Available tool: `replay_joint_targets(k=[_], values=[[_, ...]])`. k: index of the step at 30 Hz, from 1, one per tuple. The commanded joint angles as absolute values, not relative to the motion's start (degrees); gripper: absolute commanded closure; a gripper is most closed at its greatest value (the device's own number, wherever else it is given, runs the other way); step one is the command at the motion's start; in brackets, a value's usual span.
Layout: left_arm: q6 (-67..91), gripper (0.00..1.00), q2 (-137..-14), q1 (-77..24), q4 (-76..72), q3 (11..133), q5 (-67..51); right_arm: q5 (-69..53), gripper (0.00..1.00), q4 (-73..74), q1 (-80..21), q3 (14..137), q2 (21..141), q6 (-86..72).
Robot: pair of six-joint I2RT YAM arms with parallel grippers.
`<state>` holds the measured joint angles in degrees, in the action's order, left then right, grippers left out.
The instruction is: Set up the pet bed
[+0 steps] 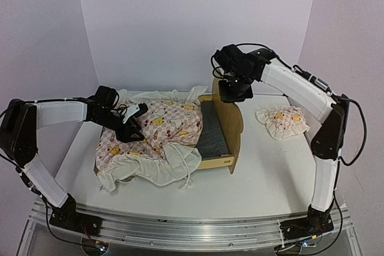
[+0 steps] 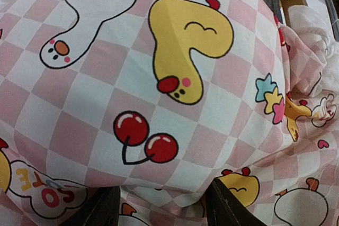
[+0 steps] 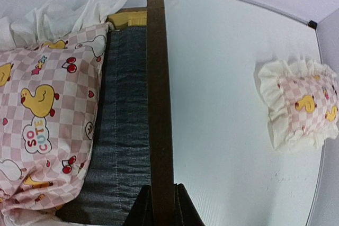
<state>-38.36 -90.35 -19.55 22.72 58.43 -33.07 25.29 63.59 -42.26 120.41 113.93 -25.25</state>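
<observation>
The pet bed (image 1: 223, 125), a light-wood frame with a dark grey base, stands mid-table with its headboard (image 1: 231, 118) on the right side. My right gripper (image 1: 234, 92) is above it. In the right wrist view the right gripper (image 3: 161, 189) is shut on the headboard's top edge (image 3: 156, 78), one finger on each side. The pink checked duck quilt (image 1: 161, 129) covers the bed's left part and spills onto the table. My left gripper (image 1: 129, 127) is down on it. A bunched fold of quilt (image 2: 175, 78) sits between the left gripper's (image 2: 161, 199) fingers (image 2: 103, 210).
A small matching pillow (image 1: 282, 122) lies on the white table (image 1: 270, 166) to the right of the bed, and it also shows in the right wrist view (image 3: 302, 109). The quilt's cream ruffle (image 1: 156, 169) trails toward the near edge. Grey walls close the back and sides.
</observation>
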Motion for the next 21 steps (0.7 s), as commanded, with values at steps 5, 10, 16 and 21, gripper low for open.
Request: replay_joint_targets(k=[5, 10, 16, 21], values=[[-47.0, 0.43, -99.6, -19.3, 15.5, 70.4, -33.8, 24.1, 0.62, 56.1, -35.8, 134.1, 126.7, -17.4], [-48.7, 0.42, -99.5, -19.2, 20.2, 73.7, -37.5, 25.6, 0.41, 56.1, -35.7, 122.3, 115.2, -12.7], [-46.8, 0.39, -96.1, -19.2, 26.9, 76.4, -46.3, 23.3, 0.33, 57.2, -35.9, 106.8, 95.8, -10.7], [-46.1, 0.38, -94.3, -19.3, 32.0, 78.4, -50.0, 20.6, 0.24, 60.5, -37.3, 100.5, 87.2, -11.2]])
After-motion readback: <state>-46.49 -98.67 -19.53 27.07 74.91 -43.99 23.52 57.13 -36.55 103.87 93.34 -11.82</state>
